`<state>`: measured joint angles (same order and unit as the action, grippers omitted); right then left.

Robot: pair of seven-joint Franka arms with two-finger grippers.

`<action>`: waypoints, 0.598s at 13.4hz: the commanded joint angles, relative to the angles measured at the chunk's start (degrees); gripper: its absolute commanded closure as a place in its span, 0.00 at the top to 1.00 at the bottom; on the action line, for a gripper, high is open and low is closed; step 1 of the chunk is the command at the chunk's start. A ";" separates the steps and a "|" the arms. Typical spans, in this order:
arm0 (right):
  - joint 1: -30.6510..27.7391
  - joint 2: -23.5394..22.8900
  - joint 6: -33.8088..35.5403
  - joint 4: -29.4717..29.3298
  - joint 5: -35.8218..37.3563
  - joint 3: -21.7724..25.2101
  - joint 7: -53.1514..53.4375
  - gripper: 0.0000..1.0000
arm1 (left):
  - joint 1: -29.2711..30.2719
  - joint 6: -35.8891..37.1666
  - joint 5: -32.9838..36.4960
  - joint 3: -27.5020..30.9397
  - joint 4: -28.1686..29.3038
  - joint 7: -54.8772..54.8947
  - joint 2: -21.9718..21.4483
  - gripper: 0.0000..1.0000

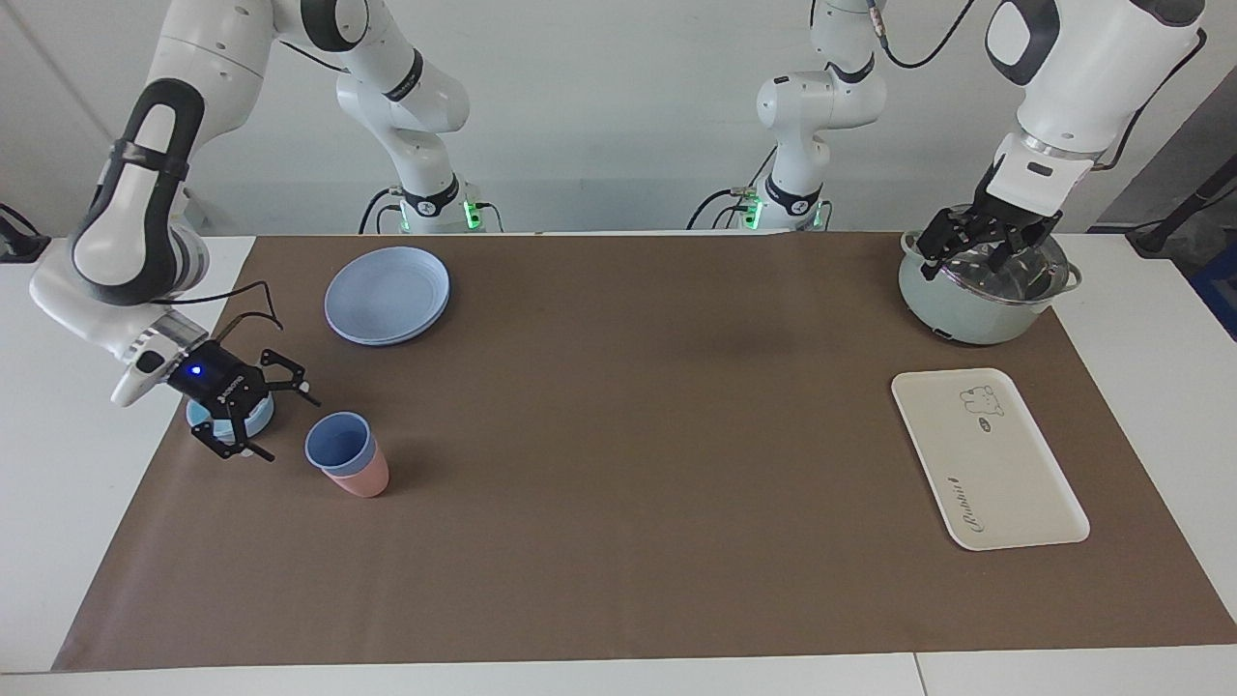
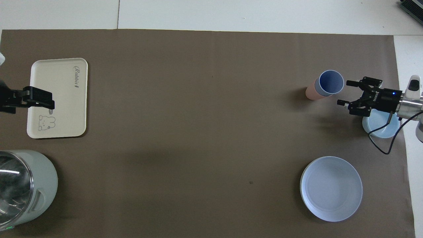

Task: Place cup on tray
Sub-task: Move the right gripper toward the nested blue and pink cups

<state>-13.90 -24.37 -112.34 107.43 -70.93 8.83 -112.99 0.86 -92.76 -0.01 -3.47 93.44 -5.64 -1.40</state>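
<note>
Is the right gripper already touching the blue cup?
Apart: overhead view shows brown mat between the open right gripper and the blue cup.
</note>
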 commanded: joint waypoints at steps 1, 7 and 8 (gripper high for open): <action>0.10 -1.38 0.89 0.94 -5.36 -0.30 -5.83 1.00 | 0.54 -2.15 0.98 -0.39 1.83 -0.25 -1.32 1.00; 2.48 -1.47 -1.83 1.38 -9.40 -0.57 -5.93 1.00 | 0.63 -2.33 0.89 -0.39 1.83 -0.16 -1.32 1.00; 2.74 -1.47 -1.83 1.90 -9.41 -0.57 -6.01 1.00 | 0.63 -2.25 0.89 -0.39 1.83 -0.07 -1.32 1.00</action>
<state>-11.25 -26.15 -113.24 107.98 -78.41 8.43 -117.59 0.98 -93.68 -0.01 -3.49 93.44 -5.64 -1.40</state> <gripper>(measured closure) 0.000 0.000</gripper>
